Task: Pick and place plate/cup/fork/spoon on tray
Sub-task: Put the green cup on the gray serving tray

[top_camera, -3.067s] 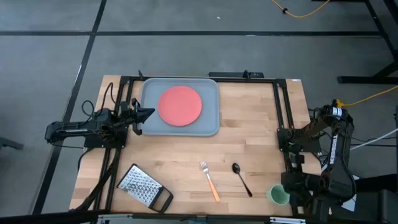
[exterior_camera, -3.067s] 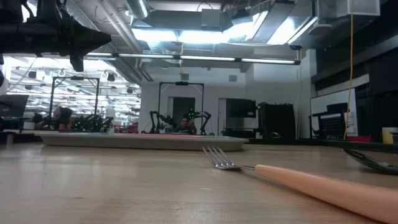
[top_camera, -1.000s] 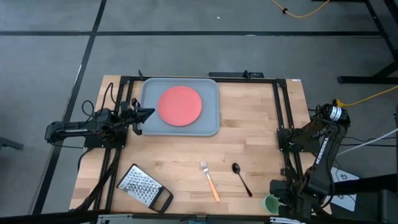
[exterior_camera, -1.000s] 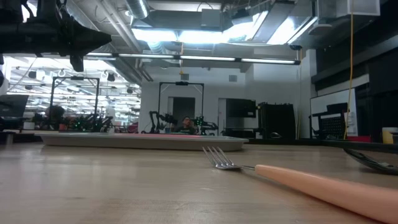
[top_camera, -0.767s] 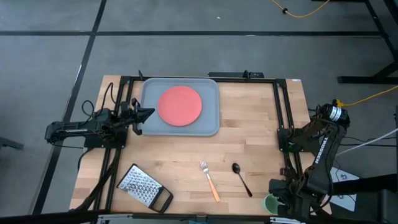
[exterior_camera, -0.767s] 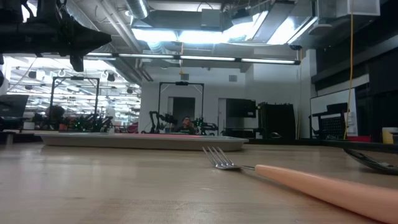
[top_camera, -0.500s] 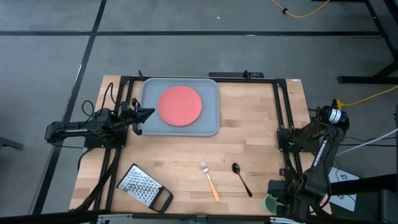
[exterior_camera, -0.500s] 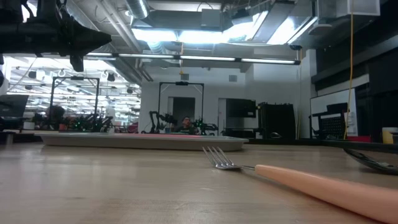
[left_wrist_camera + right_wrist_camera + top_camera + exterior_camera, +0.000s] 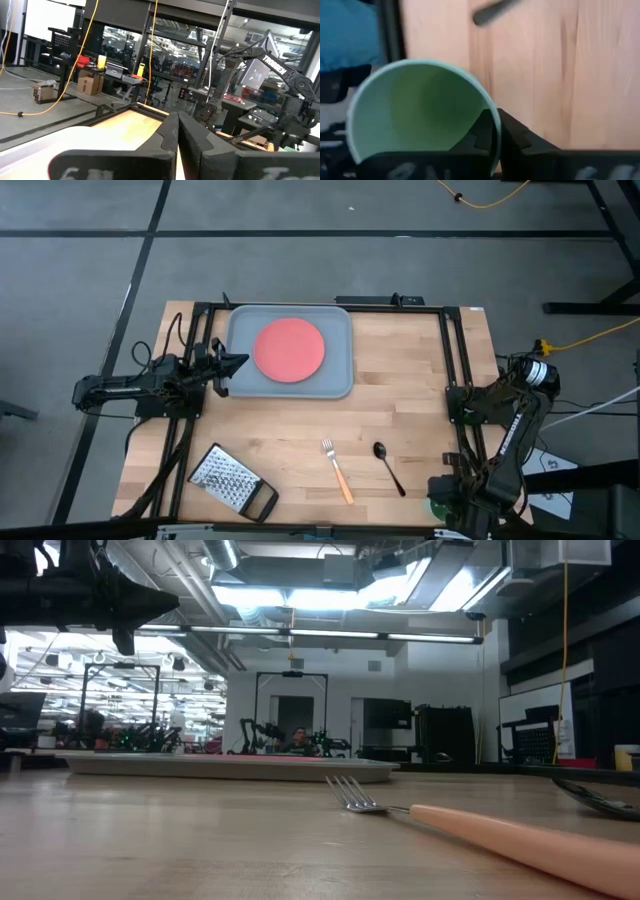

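On the wooden table, right end effector pinches the cup rim; left end effector closed.

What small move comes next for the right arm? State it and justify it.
Probably lift straight up: the right end effector is pinched on the rim of the cup, at the table's near right corner, while the tray holds only the plate.

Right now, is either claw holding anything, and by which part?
The right claw pinches the green cup by its rim. The left claw is shut, holding nothing.
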Motion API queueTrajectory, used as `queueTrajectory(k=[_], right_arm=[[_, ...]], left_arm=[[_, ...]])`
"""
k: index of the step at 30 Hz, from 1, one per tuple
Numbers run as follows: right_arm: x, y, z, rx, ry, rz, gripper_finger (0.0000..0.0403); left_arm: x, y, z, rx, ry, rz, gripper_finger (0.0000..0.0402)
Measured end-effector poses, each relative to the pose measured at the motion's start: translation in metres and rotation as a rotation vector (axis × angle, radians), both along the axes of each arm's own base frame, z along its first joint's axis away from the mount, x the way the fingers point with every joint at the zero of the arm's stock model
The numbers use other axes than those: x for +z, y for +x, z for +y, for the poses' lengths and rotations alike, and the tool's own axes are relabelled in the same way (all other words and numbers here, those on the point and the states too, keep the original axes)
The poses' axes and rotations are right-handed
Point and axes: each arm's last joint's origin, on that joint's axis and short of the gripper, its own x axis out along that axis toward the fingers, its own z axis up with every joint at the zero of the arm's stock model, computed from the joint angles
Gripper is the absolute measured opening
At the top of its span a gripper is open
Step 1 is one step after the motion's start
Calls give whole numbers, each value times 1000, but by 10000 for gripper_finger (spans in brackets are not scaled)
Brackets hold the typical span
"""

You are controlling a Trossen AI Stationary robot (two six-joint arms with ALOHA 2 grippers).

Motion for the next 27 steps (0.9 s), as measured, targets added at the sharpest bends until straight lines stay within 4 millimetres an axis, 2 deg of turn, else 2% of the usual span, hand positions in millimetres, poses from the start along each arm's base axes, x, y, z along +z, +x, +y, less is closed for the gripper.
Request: queueTrajectory(k=[4, 7, 12, 16, 20, 23, 27], right_arm=[[3, 3, -8, 144, -106, -57, 8], [16, 7, -26, 198, -251, 8, 6], [73, 21, -53, 297, -483, -58, 4], [114, 43, -69, 373, -650, -384, 3], [139, 60, -96, 248, -918, -605, 3], [156, 72, -125, 46, -1109, -749, 3], [163, 93, -166, -273, -1169, -813, 3]], left_arm=[[0, 0, 0, 0, 0, 0, 0], [0, 0, 0, 1, 0, 0, 0], [0, 0, 0, 1, -1, 0, 0], [0, 0, 0, -6, -24, -9, 0], [0, 0, 0, -33, -115, -44, 0], [1, 0, 0, -28, -114, -47, 0], [1, 0, 0, -16, -88, -38, 0]])
